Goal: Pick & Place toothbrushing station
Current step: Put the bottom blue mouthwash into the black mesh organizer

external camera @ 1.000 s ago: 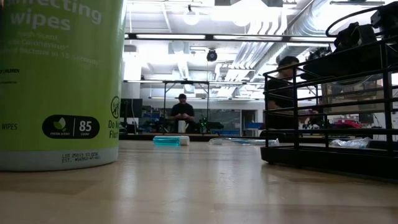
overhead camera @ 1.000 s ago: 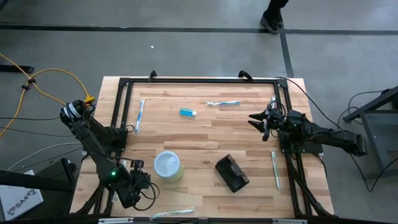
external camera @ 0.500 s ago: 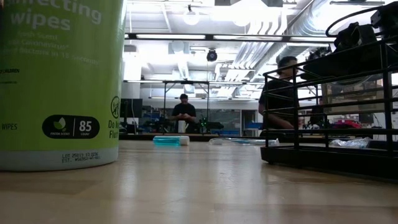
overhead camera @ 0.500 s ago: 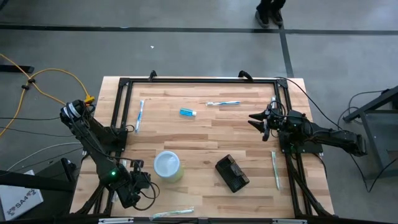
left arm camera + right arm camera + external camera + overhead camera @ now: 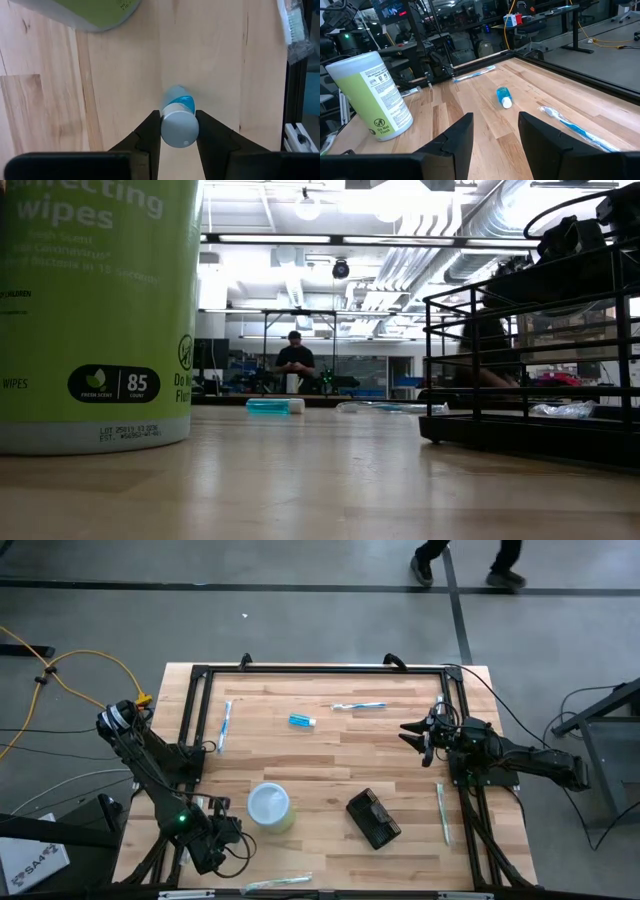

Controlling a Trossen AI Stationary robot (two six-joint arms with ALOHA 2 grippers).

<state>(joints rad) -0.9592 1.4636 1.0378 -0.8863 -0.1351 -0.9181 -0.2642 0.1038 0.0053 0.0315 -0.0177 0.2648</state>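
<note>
The left pincer (image 5: 178, 120) is at the table's near-left corner, pressed on a small bottle (image 5: 179, 131) by its white cap (the blue body points away, likely so it hangs clear of the wood), just beside the green wipes tub (image 5: 270, 808); a wrapped toothbrush (image 5: 294, 27) lies by the frame rail. The right pincer (image 5: 495, 134) waits spread at the right edge; the black holder (image 5: 373, 818) sits untouched toward the near edge, right of centre, so its move seems not yet begun.

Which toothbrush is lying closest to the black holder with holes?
The toothbrush along the table's right edge, beside the toothbrushing station; the others lie much farther off.
</note>
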